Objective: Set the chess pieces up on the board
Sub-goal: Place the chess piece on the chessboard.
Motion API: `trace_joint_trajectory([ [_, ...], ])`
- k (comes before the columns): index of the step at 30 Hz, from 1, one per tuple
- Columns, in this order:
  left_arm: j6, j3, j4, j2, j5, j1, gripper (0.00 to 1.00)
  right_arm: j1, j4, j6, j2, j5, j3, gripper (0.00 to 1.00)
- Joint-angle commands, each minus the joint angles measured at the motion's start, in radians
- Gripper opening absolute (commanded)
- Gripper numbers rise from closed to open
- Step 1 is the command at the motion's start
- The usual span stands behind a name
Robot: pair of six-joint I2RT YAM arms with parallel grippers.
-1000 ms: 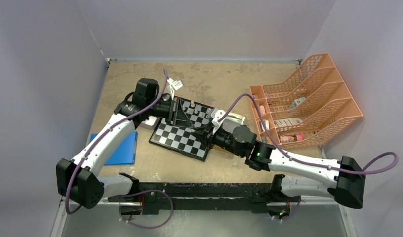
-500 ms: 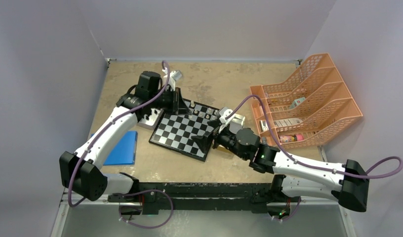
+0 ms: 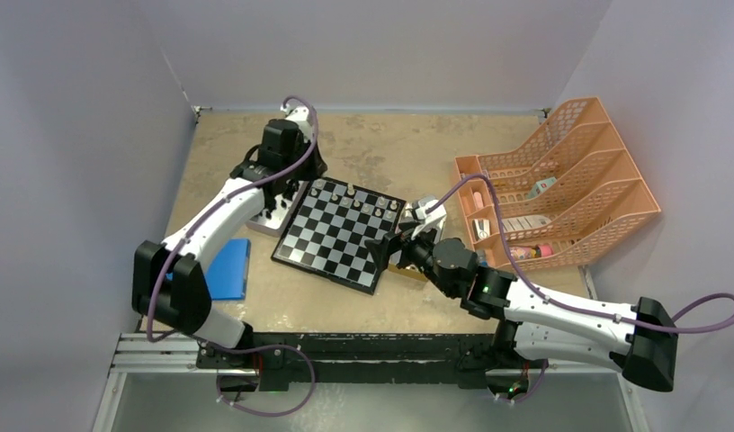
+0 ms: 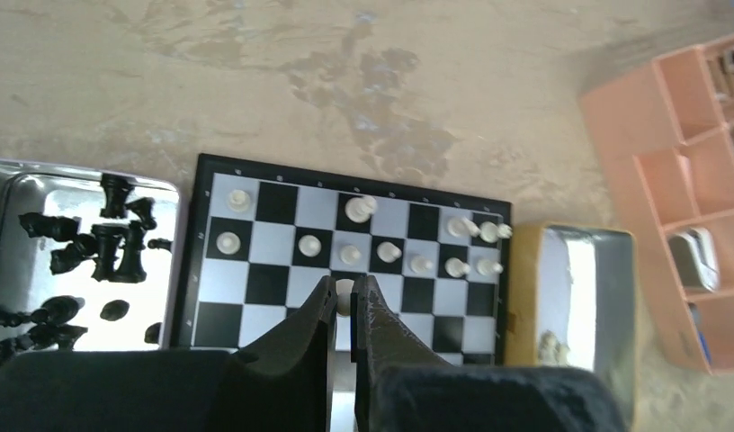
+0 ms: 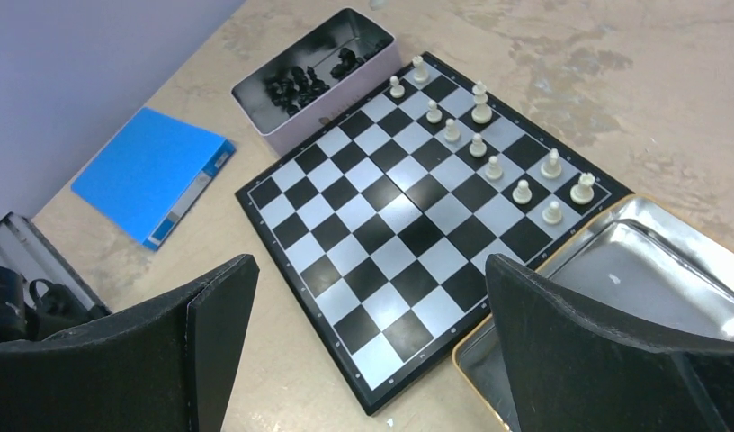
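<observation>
Roughly a dozen cream-white pieces (image 5: 477,144) are stood upright along the two far rows of the board (image 5: 381,225), which is laid flat in the middle of the table (image 3: 390,144), while the near rows are not yet filled. The black pieces (image 4: 102,243) are heaped in the metal tray (image 5: 332,110) just beside the board's left edge, several on their sides, and only a cream speck or two is seen in the gold-rimmed tray (image 5: 633,270) at the right edge. The left tool (image 4: 345,286) is clenched high above the board. A small cream shape is glimpsed in the slit between its fingers, but whether that is a held piece cannot be told. The right tool (image 5: 371,270) is spread wide near the board's right corner, with nothing caught in it. The pieces are judged to be very light, rigid, smooth and easily toppled, so each is best pinched from above at its narrow upper body, with the tangled black ones singled out first
</observation>
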Motion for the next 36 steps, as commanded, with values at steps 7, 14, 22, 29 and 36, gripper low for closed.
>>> trace_joint_trajectory([
  [7,0.003,0.056,0.126,0.228,-0.053,0.029,0.0,0.001,-0.046,0.094,0.015,0.114,0.034,0.99],
  [14,0.001,0.045,0.15,0.302,-0.055,0.033,0.0,0.001,-0.047,0.09,0.027,0.123,0.036,0.99],
  [22,0.009,0.038,0.17,0.357,-0.077,0.037,0.0,0.001,-0.055,0.084,0.042,0.121,0.036,0.99],
  [29,0.022,0.019,0.206,0.367,-0.09,0.04,0.0,0.001,-0.068,0.078,0.038,0.109,0.048,0.99],
  [36,0.026,0.022,0.192,0.392,-0.091,0.038,0.0,0.001,-0.066,0.081,0.036,0.104,0.058,0.99],
])
